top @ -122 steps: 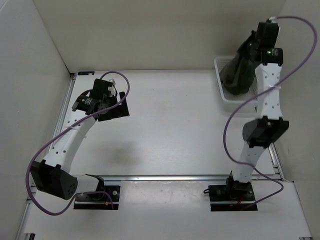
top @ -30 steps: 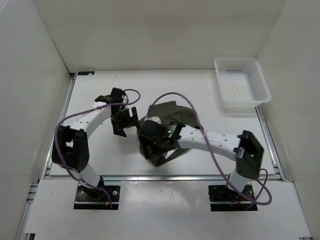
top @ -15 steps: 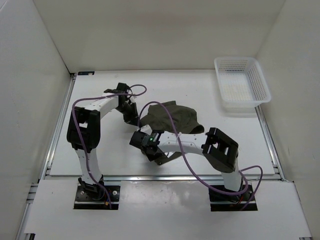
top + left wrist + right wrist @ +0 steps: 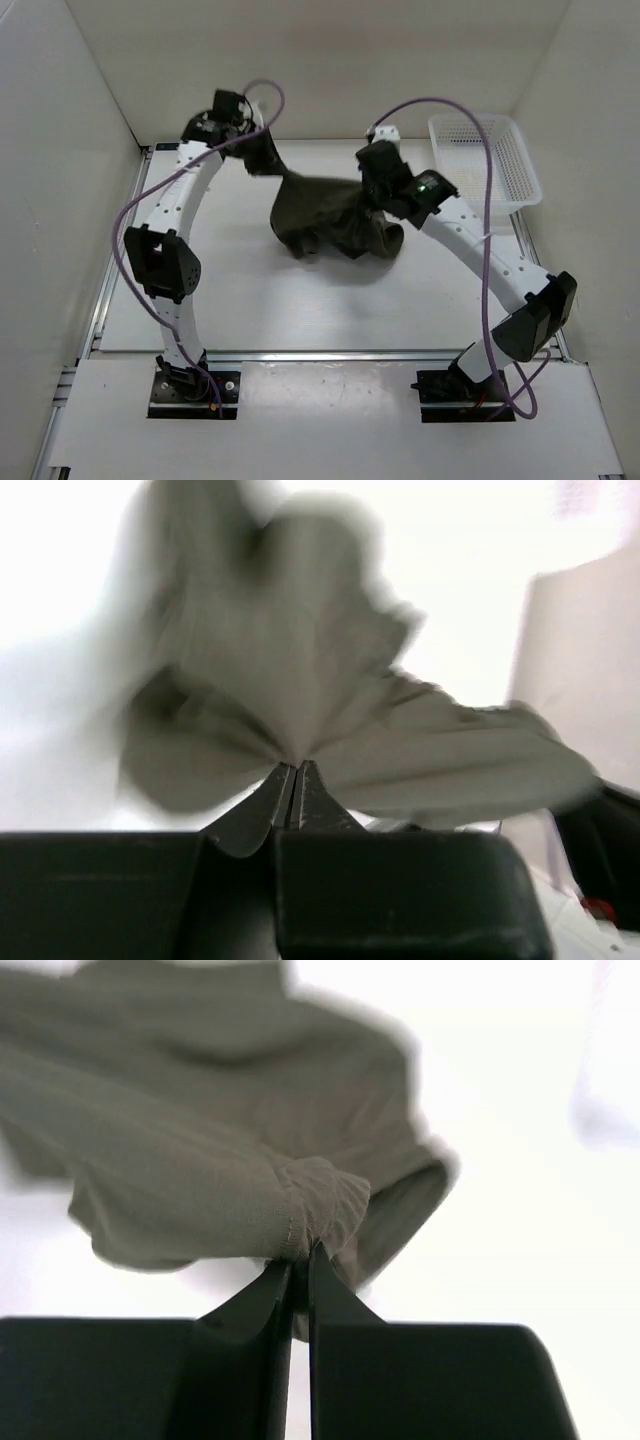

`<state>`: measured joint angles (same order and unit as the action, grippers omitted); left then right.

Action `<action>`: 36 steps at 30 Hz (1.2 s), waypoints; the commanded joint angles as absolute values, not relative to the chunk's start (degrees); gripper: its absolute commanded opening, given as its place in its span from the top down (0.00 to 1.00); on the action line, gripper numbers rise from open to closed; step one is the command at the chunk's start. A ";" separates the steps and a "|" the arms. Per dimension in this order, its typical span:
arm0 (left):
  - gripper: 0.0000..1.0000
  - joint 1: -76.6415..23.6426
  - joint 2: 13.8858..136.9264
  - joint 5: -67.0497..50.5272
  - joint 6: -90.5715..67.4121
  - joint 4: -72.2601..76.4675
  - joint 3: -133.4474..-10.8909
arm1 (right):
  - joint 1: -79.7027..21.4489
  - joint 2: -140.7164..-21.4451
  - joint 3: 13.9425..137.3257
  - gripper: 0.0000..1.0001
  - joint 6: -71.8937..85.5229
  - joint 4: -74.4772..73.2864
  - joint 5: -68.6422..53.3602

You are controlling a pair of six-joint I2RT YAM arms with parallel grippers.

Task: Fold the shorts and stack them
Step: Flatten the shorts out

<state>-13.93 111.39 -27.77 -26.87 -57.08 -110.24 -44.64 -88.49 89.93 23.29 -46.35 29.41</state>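
The dark olive-green shorts (image 4: 325, 215) hang bunched above the table's middle, stretched between both grippers. At the cloth's upper left corner, my left gripper (image 4: 268, 160) is shut on the shorts; in the left wrist view the fabric (image 4: 300, 680) fans out, blurred, from the pinched fingertips of that gripper (image 4: 294, 767). My right gripper (image 4: 385, 195) is shut on the shorts at their right edge. In the right wrist view that gripper (image 4: 300, 1250) clamps a gathered ribbed band (image 4: 320, 1205), with the rest of the cloth spreading left.
A white mesh basket (image 4: 485, 170) stands at the back right corner, close behind the right arm. White walls close in the table on the left, back and right. A metal rail (image 4: 330, 353) runs along the near edge.
Both arms have swung from low over the table's front-middle up and toward the back. The shorts, lying on the table before, are now lifted and pulled out between the two grippers.
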 commanded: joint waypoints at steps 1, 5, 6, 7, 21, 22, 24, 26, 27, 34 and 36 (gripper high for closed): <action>0.90 -12.57 109.59 -26.81 -26.37 -64.58 -129.60 | -39.83 -86.84 98.94 1.00 11.52 -47.55 32.26; 0.90 -10.63 101.70 -27.51 -28.56 -62.23 -129.46 | -38.50 -83.86 106.61 1.00 9.93 -48.69 34.18; 0.90 -10.63 100.30 -26.64 -28.56 -63.10 -128.94 | -38.50 -80.98 106.00 1.00 9.93 -48.69 34.19; 0.90 -10.63 97.24 -26.63 -28.56 -63.11 -128.07 | -38.50 -79.47 105.04 1.00 10.54 -48.69 34.19; 0.14 -11.16 109.95 -21.55 -22.94 -73.74 -129.12 | -25.15 -89.54 94.64 0.27 17.83 -51.83 21.72; 0.14 -11.16 108.04 -20.92 -22.94 -72.52 -126.59 | -24.61 -90.43 94.66 0.25 18.80 -53.07 21.71; 0.14 -11.16 100.51 -20.13 -22.94 -68.48 -116.87 | -24.61 -88.17 90.90 0.20 21.35 -52.13 21.71; 0.23 -11.16 95.04 -18.46 -22.94 -66.72 -109.37 | -23.47 -83.44 84.42 0.15 22.84 -50.81 19.44; 0.46 -11.16 92.31 -18.46 -22.94 -65.93 -105.25 | -22.60 -81.84 82.55 0.15 24.85 -50.28 18.55; 0.90 -19.93 74.19 -22.06 -30.13 -59.68 -70.78 | -20.83 -68.40 68.32 0.73 32.68 -49.75 10.31; 0.90 -26.43 71.11 -21.53 -34.44 -58.02 -64.27 | -19.43 -67.15 66.10 0.92 33.31 -49.75 8.10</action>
<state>-21.04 71.99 -20.40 -29.28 -61.84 -70.57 -20.58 -67.68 69.28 29.76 -49.82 13.47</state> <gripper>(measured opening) 0.112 0.113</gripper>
